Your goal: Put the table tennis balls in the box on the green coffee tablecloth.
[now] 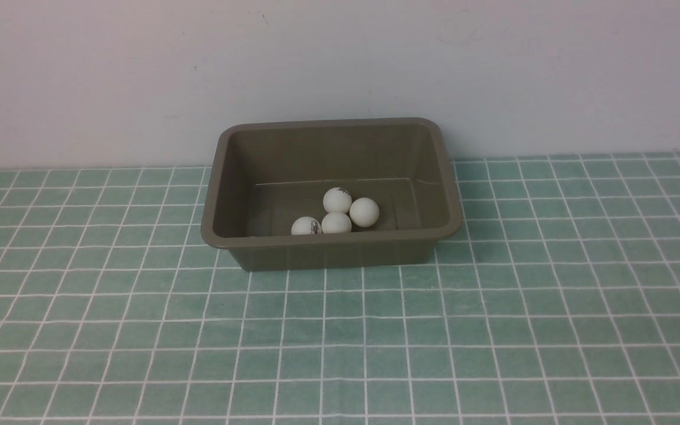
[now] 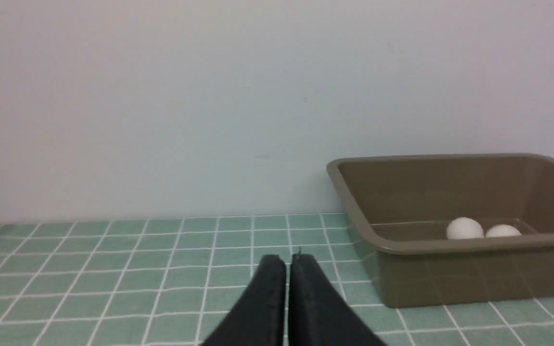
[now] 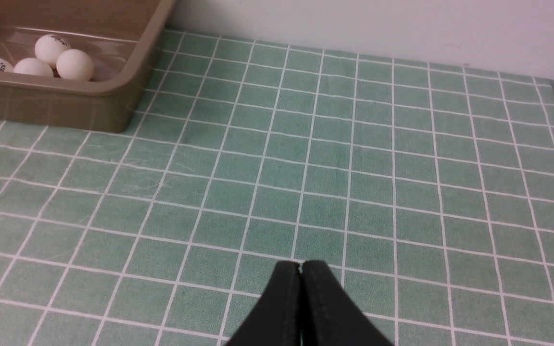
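I see 4 table tennis balls (image 1: 336, 214) in the box (image 1: 328, 252); left hand (image 2: 287, 262) and right hand (image 3: 301, 267) closed, empty. I judge I must find any remaining balls.

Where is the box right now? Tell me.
In the front view the box sits centered at the far side of the green coffee tablecloth, close to the white wall, with four table tennis balls clustered inside near its front wall.

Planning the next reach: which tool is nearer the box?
Left, probably. The left tool, shut, sits low off the left end of the box. The right tool, also shut, looks farther back, off its right front corner.
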{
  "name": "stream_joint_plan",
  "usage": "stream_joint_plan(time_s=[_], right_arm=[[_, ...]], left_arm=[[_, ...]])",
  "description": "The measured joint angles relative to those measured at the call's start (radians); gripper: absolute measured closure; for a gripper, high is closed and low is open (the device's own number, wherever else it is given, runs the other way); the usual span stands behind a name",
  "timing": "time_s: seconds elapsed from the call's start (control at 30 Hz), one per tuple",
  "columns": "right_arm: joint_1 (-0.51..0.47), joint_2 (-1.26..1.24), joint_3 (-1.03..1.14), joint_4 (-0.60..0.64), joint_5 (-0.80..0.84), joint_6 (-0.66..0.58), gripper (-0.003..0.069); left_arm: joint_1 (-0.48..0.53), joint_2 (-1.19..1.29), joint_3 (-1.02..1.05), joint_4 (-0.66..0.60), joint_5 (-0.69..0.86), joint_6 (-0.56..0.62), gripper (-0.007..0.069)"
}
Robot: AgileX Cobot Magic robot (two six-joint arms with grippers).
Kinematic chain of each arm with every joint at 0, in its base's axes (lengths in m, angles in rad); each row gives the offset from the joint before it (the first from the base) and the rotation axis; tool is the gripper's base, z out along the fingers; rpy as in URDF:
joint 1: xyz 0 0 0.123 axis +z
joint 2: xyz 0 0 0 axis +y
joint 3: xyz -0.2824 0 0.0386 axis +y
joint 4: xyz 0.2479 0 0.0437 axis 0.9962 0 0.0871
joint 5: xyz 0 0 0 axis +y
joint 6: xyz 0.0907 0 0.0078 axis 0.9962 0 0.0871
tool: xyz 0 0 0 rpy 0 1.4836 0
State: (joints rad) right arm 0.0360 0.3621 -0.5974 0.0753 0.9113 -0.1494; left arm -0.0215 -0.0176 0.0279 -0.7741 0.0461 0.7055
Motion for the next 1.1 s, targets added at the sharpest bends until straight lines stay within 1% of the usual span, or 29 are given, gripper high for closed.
stream_joint_plan(time_s=[0.1,0.13,0.17,0.3,0.4,0.47,0.6,0.63,0.67,0.7,0.73,0.77,0.9,0.97,1.1], right_arm=[[0.000,0.000,0.000,0.000,0.000,0.000,0.0676],[0.000,0.000,0.000,0.000,0.000,0.000,0.0676],[0.000,0.000,0.000,0.000,0.000,0.000,0.0676],[0.000,0.000,0.001,0.001,0.001,0.000,0.0676],[0.000,0.000,0.002,0.001,0.001,0.000,0.0676],[0.000,0.000,0.002,0.002,0.001,0.000,0.0676],[0.000,0.000,0.003,0.002,0.001,0.000,0.0676],[0.000,0.000,0.003,0.002,0.001,0.000,0.0676],[0.000,0.000,0.004,0.002,0.001,0.000,0.0676],[0.000,0.000,0.004,0.002,0.001,0.000,0.0676],[0.000,0.000,0.005,0.002,0.001,0.000,0.0676],[0.000,0.000,0.005,0.002,0.001,0.000,0.0676],[0.000,0.000,0.006,0.002,0.001,0.000,0.0676],[0.000,0.000,0.005,0.002,0.001,0.000,0.0676],[0.000,0.000,0.006,0.002,0.001,0.000,0.0676]], left_arm=[[-0.072,0.000,0.000,-0.001,-0.013,0.094,0.0629],[-0.081,0.000,0.000,-0.002,-0.037,0.136,0.0629],[-0.084,0.000,0.000,-0.003,-0.058,0.154,0.0629],[-0.086,0.000,0.000,-0.014,-0.101,0.166,0.0629],[-0.086,0.000,0.000,-0.025,-0.102,0.141,0.0629],[-0.076,0.000,0.000,0.007,-0.076,0.070,0.0629],[-0.009,0.000,0.000,0.169,0.020,-0.122,0.0629],[0.023,0.000,0.000,0.257,0.062,-0.235,0.0629],[0.054,0.000,0.000,0.318,0.096,-0.317,0.0629],[0.054,0.000,0.000,0.330,0.110,-0.333,0.0629],[0.093,0.000,0.000,0.413,0.161,-0.452,0.0629],[0.117,0.000,0.000,0.453,0.190,-0.512,0.0629],[0.157,0.000,0.000,0.522,0.270,-0.627,0.0629],[0.162,0.000,0.000,0.531,0.315,-0.649,0.0629],[0.163,0.000,0.000,0.535,0.329,-0.657,0.0629]])
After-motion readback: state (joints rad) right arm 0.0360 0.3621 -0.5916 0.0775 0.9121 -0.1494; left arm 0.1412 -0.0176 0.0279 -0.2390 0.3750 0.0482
